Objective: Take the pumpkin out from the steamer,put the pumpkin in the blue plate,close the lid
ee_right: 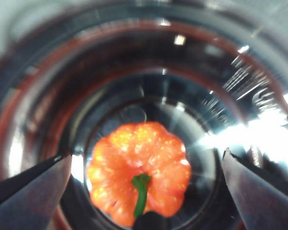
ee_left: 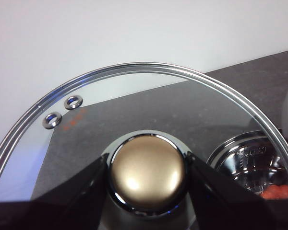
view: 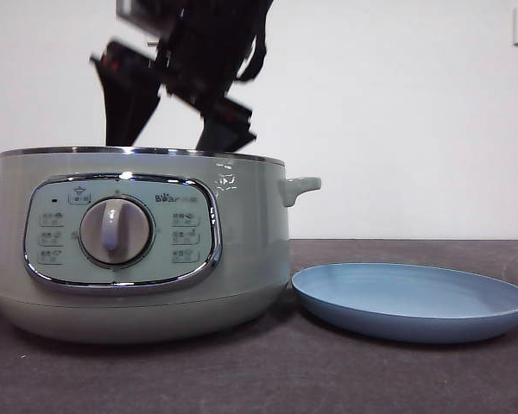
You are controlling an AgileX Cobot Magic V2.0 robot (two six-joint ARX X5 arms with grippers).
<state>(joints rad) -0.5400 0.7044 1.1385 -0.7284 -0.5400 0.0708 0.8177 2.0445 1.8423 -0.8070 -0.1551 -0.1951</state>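
Steamer (view: 147, 246): right hand (ee_right: 144, 191) spread over pumpkin (ee_right: 139, 172).

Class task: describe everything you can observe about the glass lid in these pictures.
The domed clear glass lid has a chrome rim, two small chrome-ringed vent holes and a round knob that looks golden here on a chrome collar. The left gripper is shut on the knob, holding the lid off the sage-green steamer, whose shiny bowl shows through the glass. Only the left wrist view shows it.

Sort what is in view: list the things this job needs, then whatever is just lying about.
Job:
pumpkin, inside the steamer
blue plate, beside the steamer
lid, knob gripped by the left tool
right tool, open above the pumpkin

Lying about:
Nothing, only the table.
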